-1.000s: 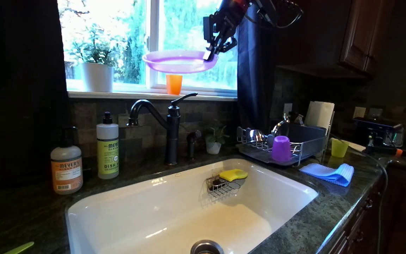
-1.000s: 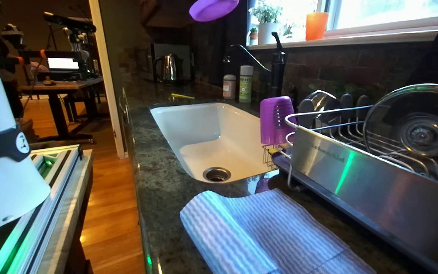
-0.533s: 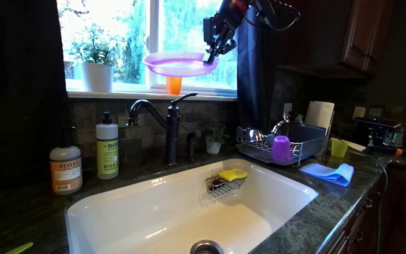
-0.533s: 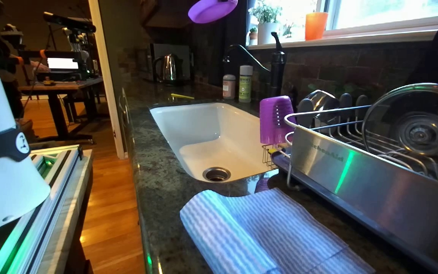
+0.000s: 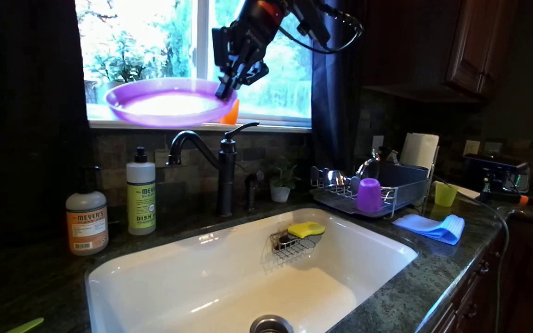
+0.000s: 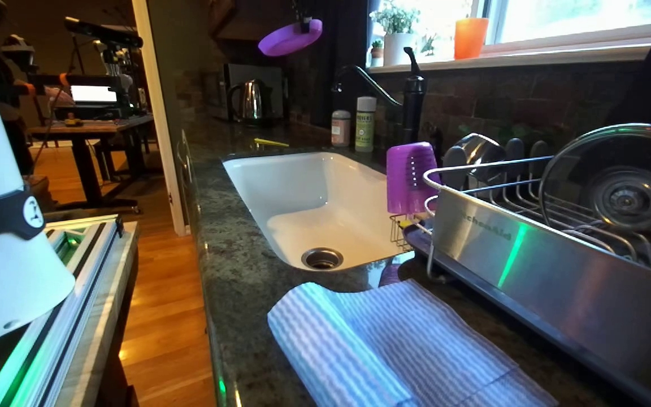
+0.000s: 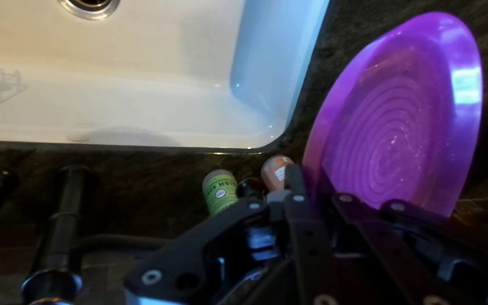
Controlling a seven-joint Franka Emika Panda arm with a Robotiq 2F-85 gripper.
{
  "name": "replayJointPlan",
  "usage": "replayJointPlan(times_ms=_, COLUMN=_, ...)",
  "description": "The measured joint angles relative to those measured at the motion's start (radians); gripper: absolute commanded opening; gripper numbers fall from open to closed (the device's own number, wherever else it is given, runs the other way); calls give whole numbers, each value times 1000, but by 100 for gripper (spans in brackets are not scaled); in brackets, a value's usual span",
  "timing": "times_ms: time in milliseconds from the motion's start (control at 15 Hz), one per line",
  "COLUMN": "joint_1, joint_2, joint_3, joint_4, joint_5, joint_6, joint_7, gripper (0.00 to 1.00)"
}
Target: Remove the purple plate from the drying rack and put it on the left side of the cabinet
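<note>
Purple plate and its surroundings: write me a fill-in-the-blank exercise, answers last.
Held by the pincer, the purple plate hangs ____ than the sink.
In an exterior view, it partly hides the windowsill cup, coloured ____.
At the drying rack, the purple cup stands with its mouth facing ____.
The sponge in the sink is ____.
Missing words: higher; orange; down; yellow.

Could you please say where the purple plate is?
Left of centre in an exterior view, the purple plate is held by the gripper, before the window.
</note>
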Motion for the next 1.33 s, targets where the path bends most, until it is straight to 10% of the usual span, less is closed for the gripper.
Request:
replayJointPlan(times_ms=600, joint_1=146, joint_2=260, joint_3=85, joint_4=123, joint_5=-10, joint_6=176, joint_7=204, gripper=2)
replayJointPlan(times_ms=1333, joint_1=146, joint_2=462, joint_3=92, joint_4=149, joint_5=106, joint_6=129, joint_7=23, gripper=2)
